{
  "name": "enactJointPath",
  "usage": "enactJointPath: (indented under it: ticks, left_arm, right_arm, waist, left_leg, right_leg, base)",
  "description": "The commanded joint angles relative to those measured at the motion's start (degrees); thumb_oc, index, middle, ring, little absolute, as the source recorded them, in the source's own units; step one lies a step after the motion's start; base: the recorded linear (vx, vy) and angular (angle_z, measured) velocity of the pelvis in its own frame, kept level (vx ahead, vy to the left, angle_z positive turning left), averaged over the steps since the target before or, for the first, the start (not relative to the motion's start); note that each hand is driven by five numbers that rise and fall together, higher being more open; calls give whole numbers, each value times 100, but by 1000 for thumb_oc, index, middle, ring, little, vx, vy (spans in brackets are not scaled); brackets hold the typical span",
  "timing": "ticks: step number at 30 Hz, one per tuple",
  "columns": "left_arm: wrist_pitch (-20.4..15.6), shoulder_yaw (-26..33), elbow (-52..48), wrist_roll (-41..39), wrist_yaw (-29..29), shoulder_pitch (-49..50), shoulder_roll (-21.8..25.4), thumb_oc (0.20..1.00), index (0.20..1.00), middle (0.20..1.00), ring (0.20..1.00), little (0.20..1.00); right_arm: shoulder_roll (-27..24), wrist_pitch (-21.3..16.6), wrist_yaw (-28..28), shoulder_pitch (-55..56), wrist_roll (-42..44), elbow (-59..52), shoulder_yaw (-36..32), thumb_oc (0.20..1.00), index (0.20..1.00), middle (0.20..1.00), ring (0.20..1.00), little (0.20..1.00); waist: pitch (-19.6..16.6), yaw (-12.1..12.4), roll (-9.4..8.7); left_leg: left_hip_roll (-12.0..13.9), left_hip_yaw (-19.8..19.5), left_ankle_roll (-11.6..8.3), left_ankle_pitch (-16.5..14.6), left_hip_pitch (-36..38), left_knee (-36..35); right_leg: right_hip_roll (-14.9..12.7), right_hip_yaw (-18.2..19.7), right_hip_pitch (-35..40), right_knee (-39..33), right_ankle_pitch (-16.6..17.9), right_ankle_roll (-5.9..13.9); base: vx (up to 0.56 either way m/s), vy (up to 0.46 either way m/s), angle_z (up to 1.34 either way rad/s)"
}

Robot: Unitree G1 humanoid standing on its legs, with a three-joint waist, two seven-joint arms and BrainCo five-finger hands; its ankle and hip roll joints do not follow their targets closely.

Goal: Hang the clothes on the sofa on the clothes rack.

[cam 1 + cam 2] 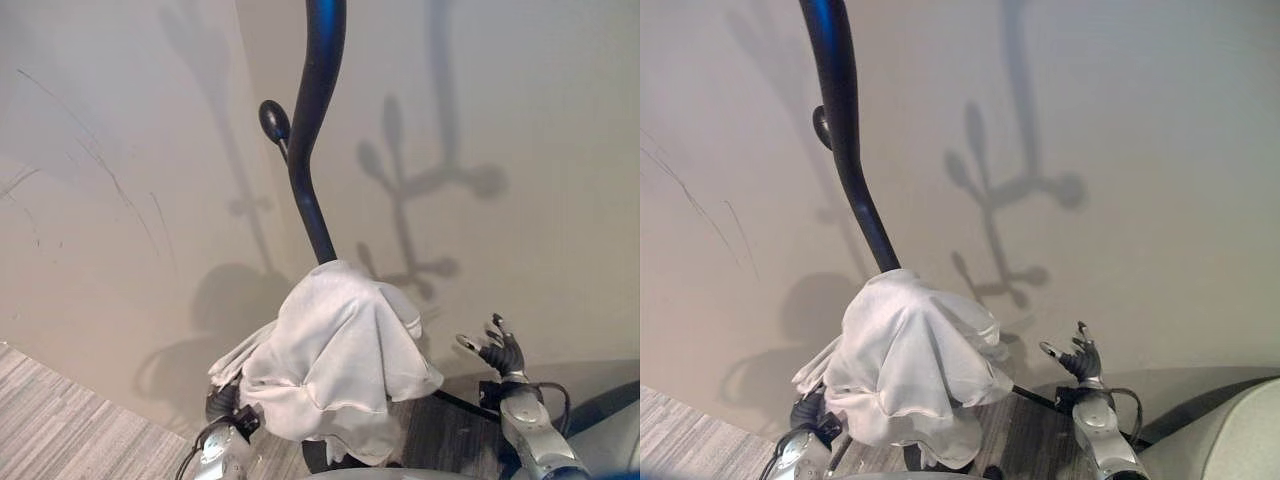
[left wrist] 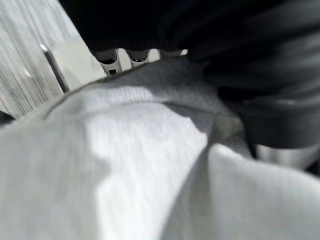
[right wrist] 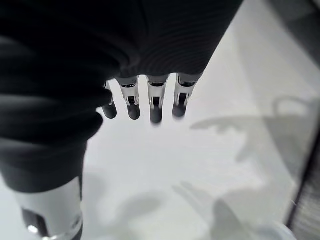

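Note:
A white garment [image 1: 335, 350] hangs bunched over a low part of the dark curved clothes rack pole [image 1: 315, 110], which rises against the wall and carries a round knob [image 1: 274, 120]. My left hand [image 1: 225, 402] sits at the garment's lower left edge, with the cloth [image 2: 125, 165] lying over it in the left wrist view. My right hand [image 1: 500, 352] is raised to the right of the garment, apart from it, open and holding nothing. Its fingers [image 3: 155, 107] point at the bare wall.
A beige wall [image 1: 500, 120] stands close behind the rack. Grey carpet [image 1: 60, 420] shows at the lower left. A grey sofa edge [image 1: 1230, 430] curves in at the lower right, beside a dark floor patch [image 1: 450, 435].

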Motion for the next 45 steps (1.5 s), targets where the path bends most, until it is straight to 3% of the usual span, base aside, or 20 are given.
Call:
enactJointPath:
  ticks: [1, 4, 6, 14, 17, 18, 21, 22, 24, 26, 27, 28, 31, 33, 35, 36, 37, 39, 42, 45]
  left_arm:
    - [-336, 454, 556, -636, -187, -162, 245, 1000, 1000, 1000, 1000, 1000]
    - [-468, 928, 869, -1191, -567, 53, 253, 1000, 1000, 1000, 1000, 1000]
    - [-425, 1038, 1168, -1350, -711, 119, 230, 1000, 1000, 1000, 1000, 1000]
    - [-326, 546, 1635, -622, -609, 109, 251, 1000, 1000, 1000, 1000, 1000]
    - [-413, 409, 1237, -536, -478, 45, 289, 1000, 1000, 1000, 1000, 1000]
    - [-548, 154, 20, -357, -429, 105, 404, 1000, 1000, 1000, 1000, 1000]
    - [-536, 77, -386, -235, -418, 157, 475, 1000, 1000, 1000, 1000, 1000]
    - [-346, -152, -1576, -26, -649, 222, 810, 1000, 1000, 1000, 1000, 1000]
    - [-181, -220, -1972, -267, -920, 280, 958, 1000, 1000, 1000, 1000, 1000]
    - [86, -392, -2646, -796, -1371, 366, 1377, 1000, 1000, 1000, 1000, 1000]
    - [332, -563, -3282, -1412, -1863, 537, 2011, 1000, 1000, 1000, 1000, 1000]
    - [333, -561, -3283, -1413, -1863, 537, 2013, 1000, 1000, 1000, 1000, 1000]
    - [840, -973, -3859, -2297, -2387, 712, 3216, 1000, 1000, 1000, 1000, 1000]
    - [1335, -1414, -4429, -2865, -2892, 1029, 4624, 1000, 1000, 1000, 1000, 1000]
    - [1449, -1567, -4569, -2893, -3035, 1122, 4948, 1000, 1000, 1000, 1000, 1000]
    - [1674, -1896, -4743, -3130, -3349, 1223, 5410, 1000, 1000, 1000, 1000, 1000]
    - [1675, -1891, -4745, -3132, -3348, 1225, 5413, 1000, 1000, 1000, 1000, 1000]
    - [2016, -2354, -4888, -3484, -3987, 1192, 6005, 1000, 1000, 1000, 1000, 1000]
    - [2129, -2260, -4929, -3871, -4250, 1381, 6018, 1000, 1000, 1000, 1000, 1000]
    - [1970, -1769, -4832, -4585, -4111, 1539, 5526, 1000, 1000, 1000, 1000, 1000]
  right_arm:
    - [453, -839, 518, -232, 1442, 118, -384, 1000, 1000, 1000, 1000, 1000]
    - [920, -1126, 817, 66, 2584, 543, -1099, 1000, 1000, 1000, 1000, 1000]
    - [1006, -1116, 880, 166, 2761, 845, -1225, 1000, 1000, 1000, 1000, 1000]
    - [998, -837, 768, 4, 2625, 1919, -885, 1000, 1000, 1000, 1000, 1000]
    - [970, -758, 745, -75, 2553, 2030, -752, 1000, 1000, 1000, 1000, 1000]
    - [885, -679, 781, -87, 2392, 2033, -606, 1000, 1000, 1000, 1000, 1000]
    - [860, -660, 791, -69, 2341, 1975, -576, 1000, 1000, 1000, 1000, 1000]
    - [750, -528, 857, -64, 2129, 1918, -499, 1000, 1000, 1000, 1000, 1000]
    - [692, -433, 916, -72, 2022, 1897, -457, 1000, 1000, 1000, 1000, 1000]
    - [621, -251, 1044, -74, 1880, 1796, -381, 1000, 1000, 1000, 1000, 1000]
    - [585, -103, 1223, -60, 1748, 1779, -234, 1000, 1000, 1000, 1000, 1000]
    - [587, -103, 1223, -61, 1748, 1779, -233, 1000, 1000, 1000, 1000, 1000]
    - [547, 78, 1437, -32, 1662, 1771, 62, 1000, 1000, 1000, 1000, 1000]
    - [438, 138, 1630, 8, 1553, 1770, 432, 1000, 1000, 1000, 1000, 1000]
    - [398, 142, 1678, 24, 1523, 1765, 561, 1000, 1000, 1000, 1000, 1000]
    - [321, 136, 1777, 19, 1421, 1826, 821, 1000, 1000, 1000, 1000, 1000]
    - [323, 135, 1777, 17, 1421, 1827, 822, 1000, 1000, 1000, 1000, 1000]
    - [244, 86, 1976, -13, 1308, 2038, 1128, 1000, 1000, 1000, 1000, 1000]
    - [209, 24, 2060, 13, 1142, 2073, 1275, 1000, 1000, 1000, 1000, 1000]
    - [267, -56, 1996, 115, 1021, 2144, 1218, 1000, 1000, 1000, 1000, 1000]
  waist:
    - [21, -14, -206]
    - [41, -45, -209]
    - [39, -55, -204]
    - [98, -90, -141]
    - [121, -105, -115]
    - [147, -100, -77]
    - [156, -104, -60]
    - [198, -116, 26]
    - [210, -127, 77]
    - [212, -156, 171]
    - [216, -169, 244]
    - [201, -169, 242]
    - [181, -179, 355]
    - [207, -185, 439]
    - [186, -187, 454]
    - [206, -195, 491]
    - [190, -194, 489]
    - [189, -214, 538]
    - [158, -202, 529]
    - [159, -148, 469]
  left_leg:
    - [242, 32, -337, 161, -169, 34]
    - [235, 27, -343, 134, -155, 34]
    - [236, 22, -349, 129, -155, 34]
    - [231, -19, -350, 115, -144, 34]
    - [230, -51, -352, 118, -137, 34]
    - [230, -96, -355, 132, -146, 34]
    - [229, -112, -355, 135, -146, 34]
    - [218, -140, -346, 150, -167, 35]
    - [213, -148, -341, 160, -177, 34]
    - [203, -152, -338, 178, -181, 34]
    - [203, -139, -346, 171, -148, 34]
    - [202, -139, -346, 180, -169, 34]
    - [209, -107, -360, 197, -154, 34]
    - [211, -91, -381, 190, -115, 34]
    - [214, -84, -388, 201, -138, 34]
    - [214, -78, -404, 183, -91, 34]
    - [214, -77, -404, 197, -116, 34]
    - [220, -67, -422, 182, -85, 34]
    - [221, -57, -431, 198, -109, 34]
    - [237, -51, -436, 181, -69, 34]
  right_leg:
    - [-212, 4, 612, 50, -610, 346]
    - [-205, -10, 619, 61, -633, 357]
    - [-205, -26, 622, 64, -645, 360]
    - [-191, 17, 618, 85, -678, 318]
    - [-183, 20, 622, 97, -693, 304]
    - [-181, 2, 629, 110, -707, 290]
    - [-181, -2, 631, 116, -713, 288]
    - [-188, -16, 611, 135, -715, 288]
    - [-195, -29, 600, 146, -713, 287]
    - [-203, -40, 590, 163, -706, 290]
    - [-214, -48, 616, 170, -705, 304]
    - [-215, -48, 596, 167, -696, 302]
    - [-216, -52, 598, 183, -683, 317]
    - [-217, -58, 619, 194, -682, 340]
    - [-217, -62, 596, 188, -675, 346]
    - [-223, -62, 636, 188, -687, 363]
    - [-223, -61, 613, 184, -674, 361]
    - [-237, -63, 659, 179, -682, 396]
    - [-242, -48, 635, 165, -653, 411]
    - [-255, -55, 679, 151, -651, 432]
  base:
    - [7, 4, -11]
    - [4, 3, -7]
    - [0, 0, 0]
    - [1, -1, 1]
    - [6, -8, 3]
    - [12, -12, 4]
    - [3, -9, 11]
    - [-4, 0, 20]
    - [-6, 13, 11]
    - [-2, 12, 2]
    - [0, 0, 0]
    - [0, 0, 0]
    - [0, 0, 0]
    - [0, 0, 0]
    - [0, 0, 0]
    - [0, 0, 0]
    - [0, 0, 0]
    - [0, 0, 0]
    - [0, 0, 0]
    - [0, 0, 0]
